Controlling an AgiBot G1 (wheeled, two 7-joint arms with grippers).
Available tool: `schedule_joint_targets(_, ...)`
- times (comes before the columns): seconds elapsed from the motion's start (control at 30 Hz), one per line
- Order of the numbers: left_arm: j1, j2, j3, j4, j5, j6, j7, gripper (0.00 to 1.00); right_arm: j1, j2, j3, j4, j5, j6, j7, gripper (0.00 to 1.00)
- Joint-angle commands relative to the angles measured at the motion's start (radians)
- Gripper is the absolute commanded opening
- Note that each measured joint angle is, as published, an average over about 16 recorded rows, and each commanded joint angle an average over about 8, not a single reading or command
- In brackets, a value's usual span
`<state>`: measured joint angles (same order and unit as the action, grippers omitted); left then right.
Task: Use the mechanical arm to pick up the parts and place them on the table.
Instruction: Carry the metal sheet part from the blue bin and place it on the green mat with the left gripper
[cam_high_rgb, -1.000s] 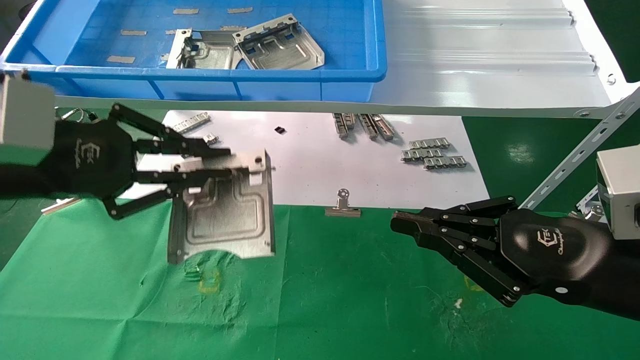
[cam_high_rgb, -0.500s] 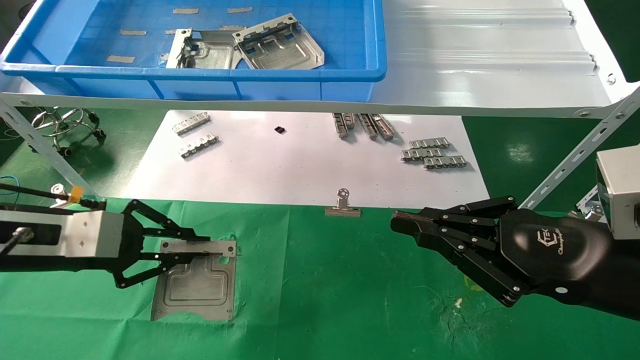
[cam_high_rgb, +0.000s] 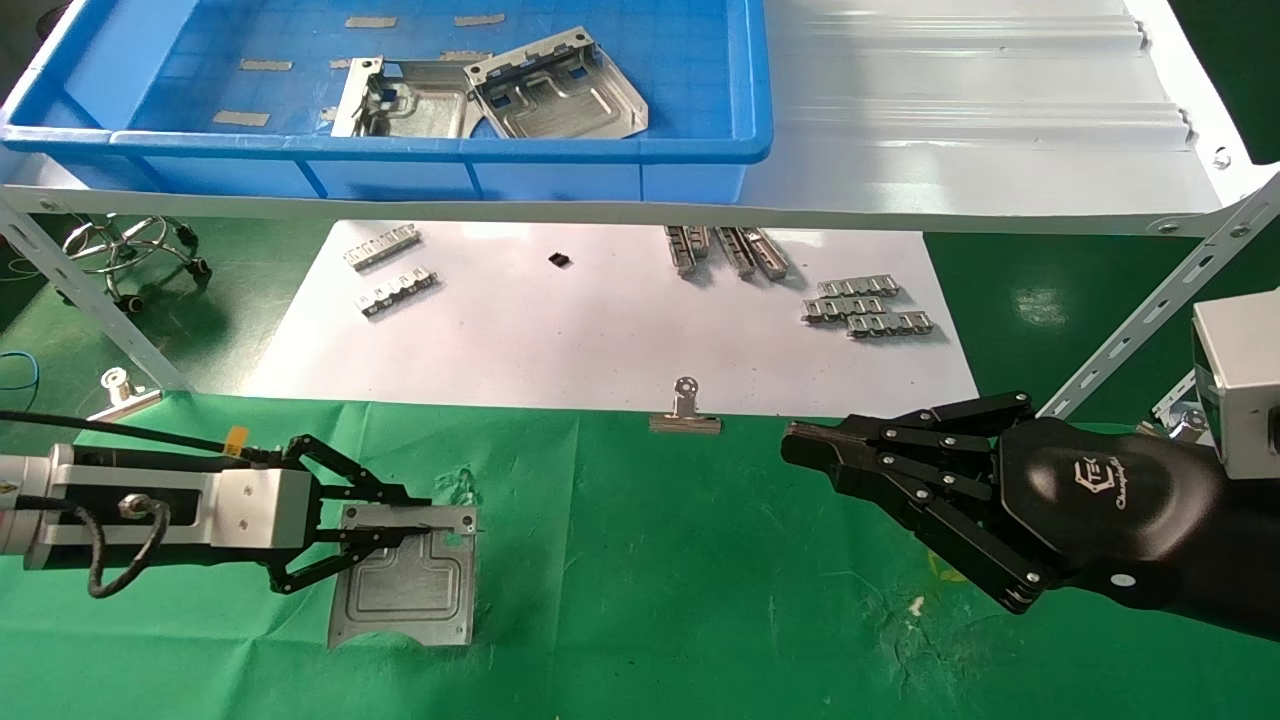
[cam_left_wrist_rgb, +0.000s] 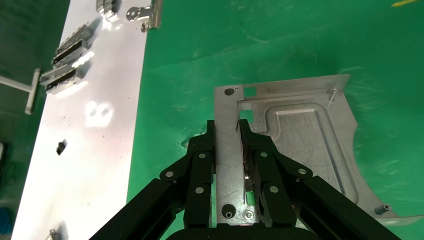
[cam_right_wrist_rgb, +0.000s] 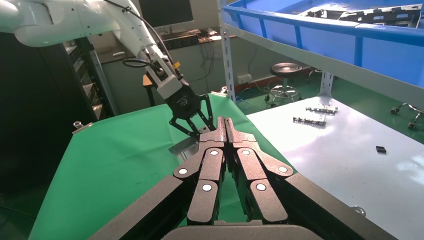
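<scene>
We see the left tool (cam_high_rgb: 400, 527) pinching a plate's (cam_high_rgb: 405, 590) folded edge above the table (cam_high_rgb: 700, 620), fingers hiding it; the right tool (cam_high_rgb: 800, 445) hovers closed, empty.

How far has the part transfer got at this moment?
Nothing has been released onto the table yet. In hand: the left gripper is shut on one part, which is held tilted, its gripped edge still above the green table. Left: opening the fingers, then fetching the two parts in the blue bin on the shelf. The right gripper is shut and parked over the cloth.
</scene>
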<state>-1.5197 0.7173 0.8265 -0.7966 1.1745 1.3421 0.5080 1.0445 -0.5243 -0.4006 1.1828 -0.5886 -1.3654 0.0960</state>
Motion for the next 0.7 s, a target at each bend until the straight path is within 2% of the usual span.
schedule_joint_targets(0.03,0.006,0.004,0.002,0.0,0.006,-0.014,0.002,0.0,0.0,0.0,0.0,0.0,0.0,0.0,0.0,0.0)
schedule_joint_targets(0.13,0.013,0.008,0.004,0.003,0.015,-0.029,0.009,0.0,0.0,0.0,0.0,0.0,0.0,0.0,0.0,0.0)
schedule_joint_targets(0.2,0.016,0.011,0.006,0.006,0.021,-0.039,0.014,0.06,0.0,0.0,0.0,0.0,0.0,0.0,0.0,0.0)
schedule_joint_targets(0.23,0.017,0.012,0.007,0.007,0.024,-0.044,0.017,0.15,0.0,0.0,0.0,0.0,0.0,0.0,0.0,0.0)
schedule_joint_targets(0.4,0.024,0.018,0.008,0.012,0.033,-0.066,0.03,0.78,0.0,0.0,0.0,0.0,0.0,0.0,0.0,0.0)
schedule_joint_targets(0.47,0.027,0.02,0.007,0.012,0.034,-0.073,0.036,0.97,0.0,0.0,0.0,0.0,0.0,0.0,0.0,0.0)
schedule_joint_targets(0.5,0.028,0.021,0.006,0.013,0.033,-0.075,0.039,1.0,0.0,0.0,0.0,0.0,0.0,0.0,0.0,0.0)
schedule_joint_targets(0.7,0.032,0.024,0.004,0.017,0.032,-0.082,0.05,1.0,0.0,0.0,0.0,0.0,0.0,0.0,0.0,0.0)
